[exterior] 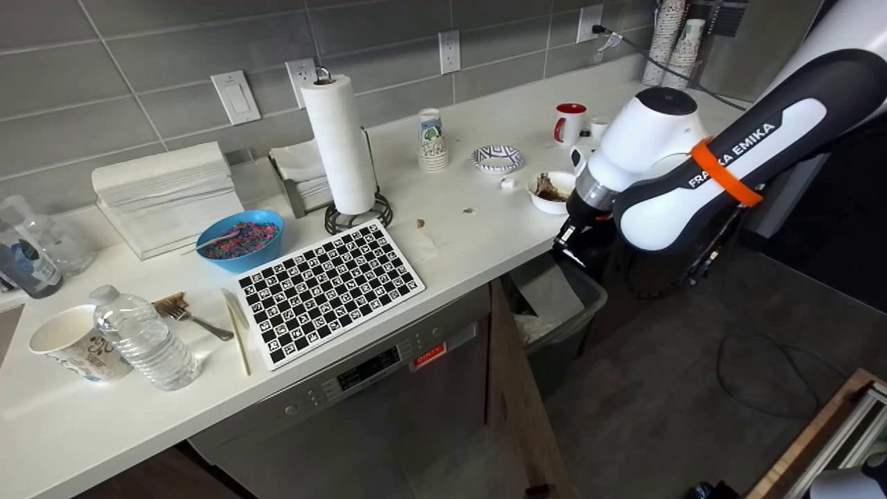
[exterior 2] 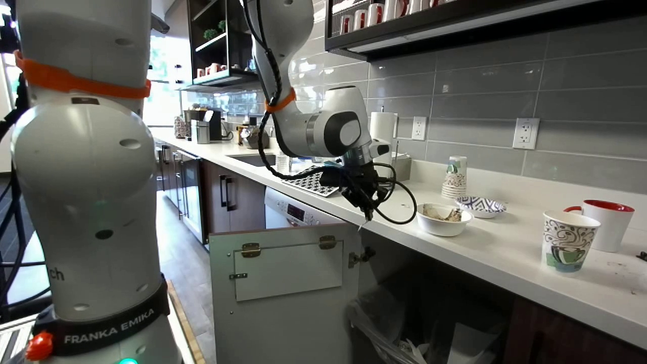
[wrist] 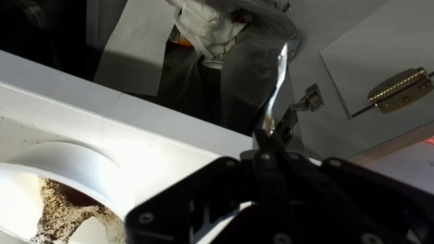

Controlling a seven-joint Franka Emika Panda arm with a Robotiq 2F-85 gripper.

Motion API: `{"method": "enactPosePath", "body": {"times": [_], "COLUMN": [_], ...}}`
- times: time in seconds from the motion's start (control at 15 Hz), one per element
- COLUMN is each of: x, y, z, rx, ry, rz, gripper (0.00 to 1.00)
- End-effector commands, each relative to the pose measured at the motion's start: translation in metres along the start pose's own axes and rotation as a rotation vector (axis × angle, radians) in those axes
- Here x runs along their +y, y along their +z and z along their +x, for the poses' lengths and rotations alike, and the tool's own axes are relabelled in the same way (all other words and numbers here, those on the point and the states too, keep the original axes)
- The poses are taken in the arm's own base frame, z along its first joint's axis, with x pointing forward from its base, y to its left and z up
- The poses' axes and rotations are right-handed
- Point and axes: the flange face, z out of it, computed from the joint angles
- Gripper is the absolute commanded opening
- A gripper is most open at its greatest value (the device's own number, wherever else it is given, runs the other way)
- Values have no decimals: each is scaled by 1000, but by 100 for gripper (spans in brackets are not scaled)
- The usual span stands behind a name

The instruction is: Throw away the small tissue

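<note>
Holding the small tissue point(wrist: 280, 73) out past the front edge of the worktop point(exterior: 499, 235). Hand point(wrist: 268, 137) is clenched on one end of it; the rest sticks out from the fingertips, thin and edge-on in the wrist view. Tissue is in the air, with nothing but the hand seen touching it.

Step in hand, as judged: carry nearly done, drop not yet made. Bin point(exterior: 592, 305) is below, cabinet door point(exterior 2: 283, 323) swung out, liner point(wrist: 262, 64) has rubbish in it.

Likely snag is alignment. In the wrist view the tissue's tip crosses the liner's rim on the door side, with the hinge point(wrist: 314, 97) near. Height over the liner is hard to judge from these angles.

Next move calls for: shift away from the hinge toward the middle of the mouth, go lower, then let go. Something that light will probably drift, so a short drop beats a high one. Aim between the pale sheet point(wrist: 135, 57) and the door-side rim. Descend clear of the worktop edge. It may cling to a fingertip; check the wrist view after release before backing off.
</note>
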Motion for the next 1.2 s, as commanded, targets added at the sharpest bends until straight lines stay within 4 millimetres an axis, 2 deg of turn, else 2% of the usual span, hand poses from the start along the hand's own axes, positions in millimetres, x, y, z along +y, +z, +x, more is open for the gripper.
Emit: {"method": "enactPosePath", "body": {"times": [0.0,0.2,0.53,1.07,1.13], "x": [-5,-7,-6,14,11], "y": [24,48,86,141,125], "z": [-23,-41,-58,-81,-81], "rx": [17,-16,-15,-20,-25], "ry": [49,108,180,233,216], "rz": [21,48,103,159,138], "gripper": [0,0,0,0,0]}}
